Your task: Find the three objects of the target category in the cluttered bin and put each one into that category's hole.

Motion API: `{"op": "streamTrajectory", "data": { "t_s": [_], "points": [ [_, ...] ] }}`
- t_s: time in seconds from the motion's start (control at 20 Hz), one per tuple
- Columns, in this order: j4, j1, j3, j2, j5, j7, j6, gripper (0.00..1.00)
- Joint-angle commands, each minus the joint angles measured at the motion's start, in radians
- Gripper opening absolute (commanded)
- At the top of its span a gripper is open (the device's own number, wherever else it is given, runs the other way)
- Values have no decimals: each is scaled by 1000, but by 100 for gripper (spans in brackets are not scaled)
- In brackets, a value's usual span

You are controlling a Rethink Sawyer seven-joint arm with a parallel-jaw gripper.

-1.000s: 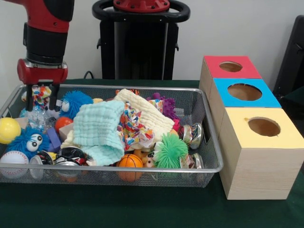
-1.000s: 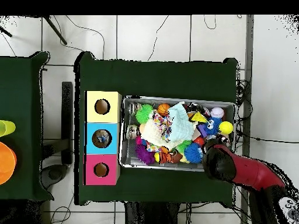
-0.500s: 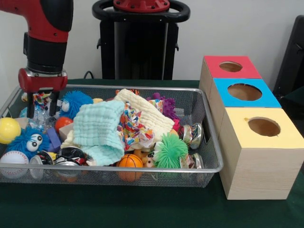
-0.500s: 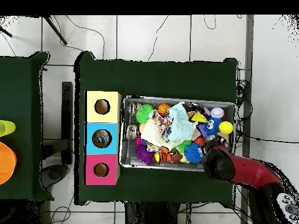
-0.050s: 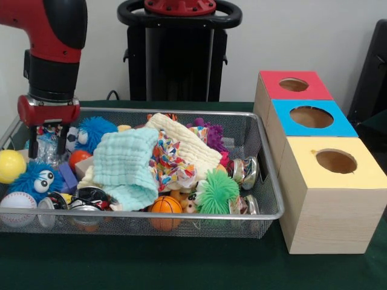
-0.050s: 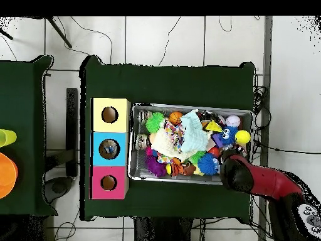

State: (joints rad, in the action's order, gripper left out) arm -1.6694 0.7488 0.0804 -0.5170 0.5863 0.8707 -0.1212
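Observation:
My gripper (image 5: 47,145) hangs open over the far left corner of the wire mesh bin (image 5: 266,214). Its fingers (image 5: 33,144) reach below the rim, on either side of a clear crinkly item (image 5: 49,148). Close by lie a yellow ball (image 5: 11,164), a blue fuzzy toy with eyes (image 5: 36,178), an orange ball (image 5: 78,157) and a blue fuzzy ball (image 5: 97,130). Right of the bin stand a red box (image 5: 314,90), a blue box (image 5: 341,125) and a yellow box (image 5: 366,174), each with a round hole on top. In the overhead view the arm (image 6: 257,182) hides the gripper.
A mint cloth (image 5: 124,163) and a cream cloth (image 5: 181,142) cover the bin's middle. A baseball (image 5: 17,202), a small basketball (image 5: 165,205), a green spiky ball (image 5: 216,192) and metal bells (image 5: 245,170) lie along the front and right. The black pedestal (image 5: 178,60) stands behind the bin.
The gripper has come down and shifted a little to the left, so its fingers now dip into the bin's far left corner. The toys have not moved.

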Motion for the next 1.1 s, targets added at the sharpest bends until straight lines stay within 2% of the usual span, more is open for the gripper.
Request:
{"op": "streamTrajectory", "data": {
  "t_s": [0.05, 0.5, 0.8, 0.85, 1.0, 1.1],
  "points": [
    [113, 11, 35, 90, 85, 59, -5, 100],
    [134, 9, 23, 125, 99, 69, -27, 100],
    [114, -40, -46, 138, 72, 160, 12, 100],
    [108, -44, -55, 144, 63, 169, 0, 100],
    [108, -123, -170, 125, 38, 201, -124, 100],
    [99, -142, -198, 109, 25, 192, -183, 100]
  ]
}}
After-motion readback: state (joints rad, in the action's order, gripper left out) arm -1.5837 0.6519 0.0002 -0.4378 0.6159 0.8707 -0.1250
